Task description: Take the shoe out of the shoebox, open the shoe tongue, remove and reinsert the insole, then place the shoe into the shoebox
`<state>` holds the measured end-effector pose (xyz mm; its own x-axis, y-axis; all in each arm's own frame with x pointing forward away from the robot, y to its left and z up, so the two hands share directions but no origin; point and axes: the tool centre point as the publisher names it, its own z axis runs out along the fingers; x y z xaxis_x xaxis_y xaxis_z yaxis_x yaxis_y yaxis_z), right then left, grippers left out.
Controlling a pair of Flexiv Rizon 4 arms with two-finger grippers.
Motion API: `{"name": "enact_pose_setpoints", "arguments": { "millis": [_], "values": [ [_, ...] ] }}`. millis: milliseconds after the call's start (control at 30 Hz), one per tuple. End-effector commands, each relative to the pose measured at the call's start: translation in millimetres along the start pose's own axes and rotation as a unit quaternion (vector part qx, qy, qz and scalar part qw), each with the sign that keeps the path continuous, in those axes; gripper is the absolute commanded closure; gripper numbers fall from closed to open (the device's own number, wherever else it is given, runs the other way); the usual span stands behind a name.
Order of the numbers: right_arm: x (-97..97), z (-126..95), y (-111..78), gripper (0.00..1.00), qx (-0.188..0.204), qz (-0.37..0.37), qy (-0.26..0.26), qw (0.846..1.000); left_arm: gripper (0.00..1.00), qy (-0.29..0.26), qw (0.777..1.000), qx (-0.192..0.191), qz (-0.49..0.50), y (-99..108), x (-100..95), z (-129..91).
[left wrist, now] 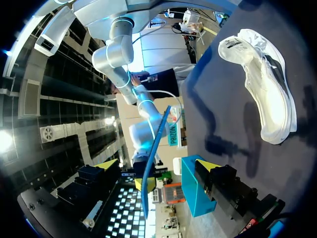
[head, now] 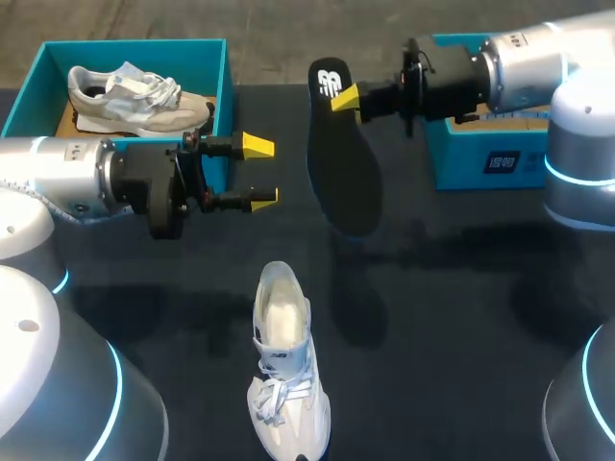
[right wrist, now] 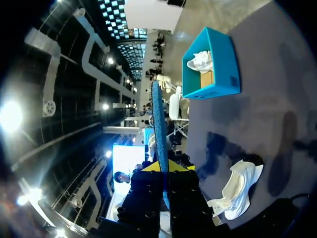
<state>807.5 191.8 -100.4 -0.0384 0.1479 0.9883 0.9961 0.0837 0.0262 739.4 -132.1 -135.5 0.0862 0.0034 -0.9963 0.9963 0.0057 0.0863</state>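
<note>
From overhead, your right gripper (head: 348, 97) was clamped on one end of a black insole (head: 342, 173), held above the far middle of the table (head: 461, 288). Your left gripper (head: 258, 173) hung wide open and empty, left of the insole. A white sneaker (head: 283, 370) lay near you. A second sneaker (head: 135, 96) sat in the teal shoebox (head: 227, 86), far left.

From your left wrist, the fingers (left wrist: 106, 164) stood spread, with the insole (left wrist: 154, 148) edge-on ahead of them and untouched.

From your right wrist, both yellow tips (right wrist: 174, 166) pinched the insole (right wrist: 157, 114).

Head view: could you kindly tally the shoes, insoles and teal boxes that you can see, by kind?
Shoes: 2 (grey shoe inside the shoebox; white shoe outside it)
Insoles: 1 (black insole)
Teal boxes: 2 (the shoebox; second box)
Total: 5
</note>
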Motion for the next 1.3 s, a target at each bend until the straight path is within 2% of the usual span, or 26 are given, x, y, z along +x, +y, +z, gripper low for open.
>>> {"name": "enact_pose_setpoints", "arguments": {
  "millis": [33, 467, 967, 1000, 1100, 1167, 1233, 1300],
  "values": [
    [0.4, 1, 1.6, 1.00, 0.002, 0.000, -0.001, 1.000, 0.00, -0.001, 1.000, -0.001, 0.001, 0, 0.8, 1],
    [-18.8, 15, 11.1, 1.00, -0.004, 0.050, 0.002, 0.999, 0.00, -0.015, 1.000, -0.008, 0.002, 5, 1.1, 20],
    [-18.8, 15, 11.1, 1.00, -0.004, 0.050, 0.002, 0.999, 0.01, -0.019, 0.999, -0.030, 0.005, 7, 8.6, 53],
    [-18.8, 15, 11.1, 1.00, -0.004, 0.050, 0.002, 0.999, 0.05, -0.019, 0.999, -0.031, 0.006, 7, 7.7, 55],
    [-18.8, 15, 11.1, 1.00, -0.004, 0.050, 0.002, 0.999, 0.27, -0.023, 0.999, -0.031, 0.008, 7, 4.7, 57],
    [-18.8, 15, 11.1, 1.00, -0.004, 0.050, 0.002, 0.999, 0.33, -0.024, 0.999, -0.032, 0.010, 7, 3.5, 58],
    [-18.8, 15, 11.1, 1.00, -0.004, 0.050, 0.002, 0.999, 0.46, -0.024, 0.999, -0.033, 0.012, 7, 3.3, 59],
    [-18.8, 15, 11.1, 1.00, -0.004, 0.050, 0.002, 0.999, 0.51, -0.022, 0.999, -0.036, 0.012, 9, 3.7, 60]
  ]
}}
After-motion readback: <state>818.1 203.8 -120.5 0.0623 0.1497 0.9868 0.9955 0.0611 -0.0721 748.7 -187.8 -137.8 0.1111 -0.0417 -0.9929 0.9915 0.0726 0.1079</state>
